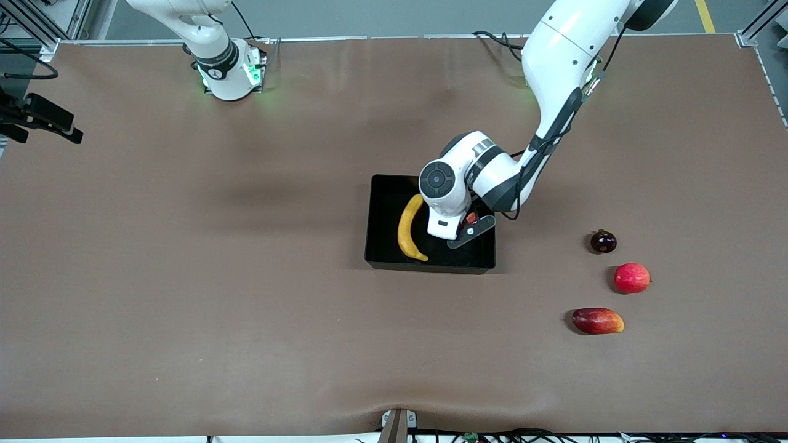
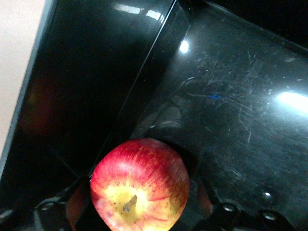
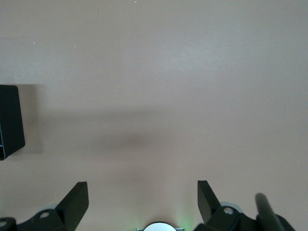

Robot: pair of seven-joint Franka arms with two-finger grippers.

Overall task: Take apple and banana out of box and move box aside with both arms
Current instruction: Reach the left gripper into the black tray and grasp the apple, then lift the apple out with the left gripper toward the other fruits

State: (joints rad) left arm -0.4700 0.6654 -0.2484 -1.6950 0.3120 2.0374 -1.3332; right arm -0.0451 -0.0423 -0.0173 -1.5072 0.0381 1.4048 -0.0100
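The black box (image 1: 381, 246) lies mid-table. The yellow banana (image 1: 407, 229) lies in it, toward the right arm's end. The apple (image 2: 139, 185), red with yellow streaks, stem up, rests on the box floor (image 2: 231, 120) by a wall; a bit of it shows in the front view (image 1: 471, 216). My left gripper (image 1: 471, 224) is down in the box, its fingers (image 2: 204, 197) spread on either side of the apple (image 2: 143, 192) with small gaps. My right gripper (image 3: 143, 192) is open and empty over bare table; its arm waits.
Toward the left arm's end of the table lie a dark round fruit (image 1: 603, 241), a uniformly red round fruit (image 1: 632, 277) and a dark-red mango (image 1: 598, 320). A box corner (image 3: 9, 120) shows in the right wrist view.
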